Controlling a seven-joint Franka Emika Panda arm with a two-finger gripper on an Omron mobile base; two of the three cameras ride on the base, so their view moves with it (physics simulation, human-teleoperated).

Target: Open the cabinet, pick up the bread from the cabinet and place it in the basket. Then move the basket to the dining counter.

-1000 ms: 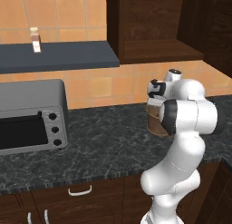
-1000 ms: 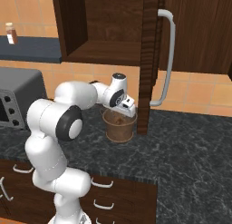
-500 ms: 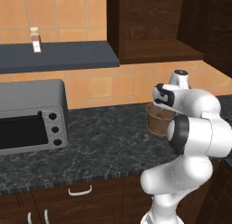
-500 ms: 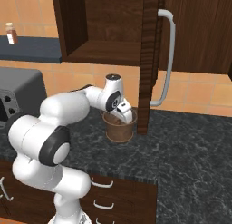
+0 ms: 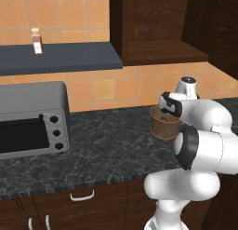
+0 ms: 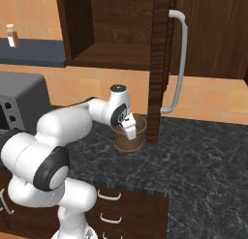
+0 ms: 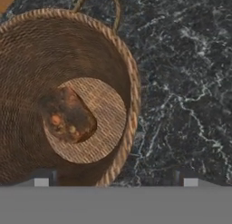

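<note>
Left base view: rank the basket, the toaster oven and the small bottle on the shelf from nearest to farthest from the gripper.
1. The basket, on the black counter directly under the open gripper.
2. The toaster oven, far across the counter at the view's left.
3. The small bottle, up on the dark shelf at upper left, farther still.

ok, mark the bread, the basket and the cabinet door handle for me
bread [image 7: 68,114], hand view, middle of the roll on the basket floor
basket [image 7: 129,78], hand view, woven rim on the counter side
cabinet door handle [image 6: 180,64], right base view, midway down the silver bar
</note>
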